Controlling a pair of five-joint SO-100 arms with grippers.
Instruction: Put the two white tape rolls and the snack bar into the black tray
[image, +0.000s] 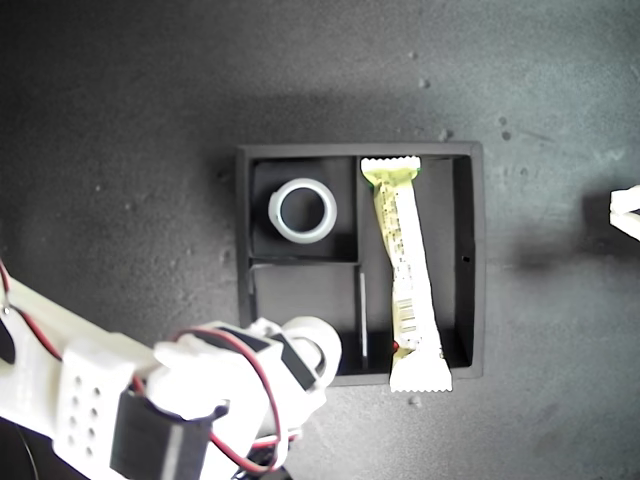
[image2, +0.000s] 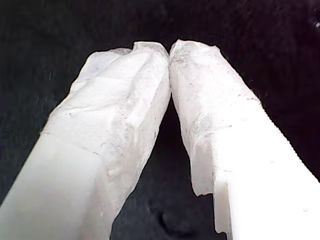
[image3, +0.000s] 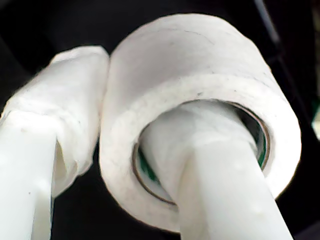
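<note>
Print on snack bar (image: 406, 270) unreadable; my second hand (image3: 120, 125) grips tape roll (image3: 200, 85).

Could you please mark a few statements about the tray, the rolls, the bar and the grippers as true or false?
1. One roll lies in a small compartment of the tray. True.
2. The bar lies outside the tray. False: it is in the long compartment, one end over the wall.
3. My second gripper holds the other roll. True: one finger passes through its centre.
4. My first gripper is wide open. False: its fingertips meet, holding nothing.
</note>
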